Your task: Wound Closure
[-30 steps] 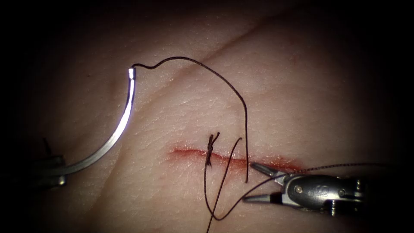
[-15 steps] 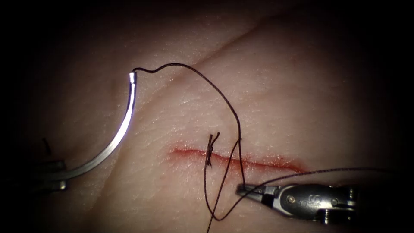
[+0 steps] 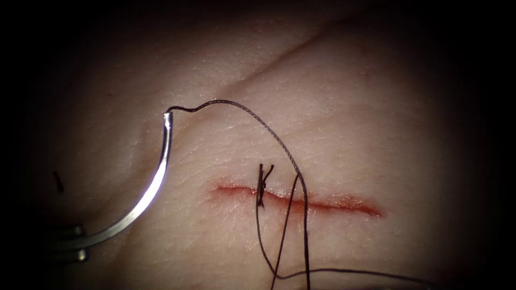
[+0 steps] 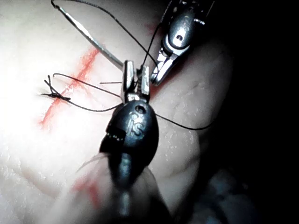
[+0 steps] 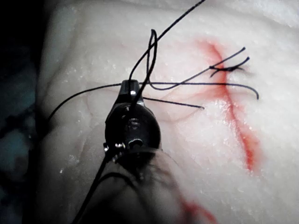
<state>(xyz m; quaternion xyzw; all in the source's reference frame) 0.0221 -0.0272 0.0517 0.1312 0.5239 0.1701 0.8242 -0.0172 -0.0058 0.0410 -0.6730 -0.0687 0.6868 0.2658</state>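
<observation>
At nine o'clock of the cut (image 3: 295, 201), left tool (image 3: 67, 244) clamps the needle (image 3: 153, 185) near its tip, clear of tissue (image 3: 376, 134). Right tool (image 5: 132, 88) clamps thread (image 3: 290, 161); overpulling risks tearing the stitch.

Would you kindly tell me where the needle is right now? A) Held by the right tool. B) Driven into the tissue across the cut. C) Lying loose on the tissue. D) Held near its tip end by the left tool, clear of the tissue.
D: the left tool grips the needle near its tip end, its curve free above the tissue, left of the cut.
</observation>
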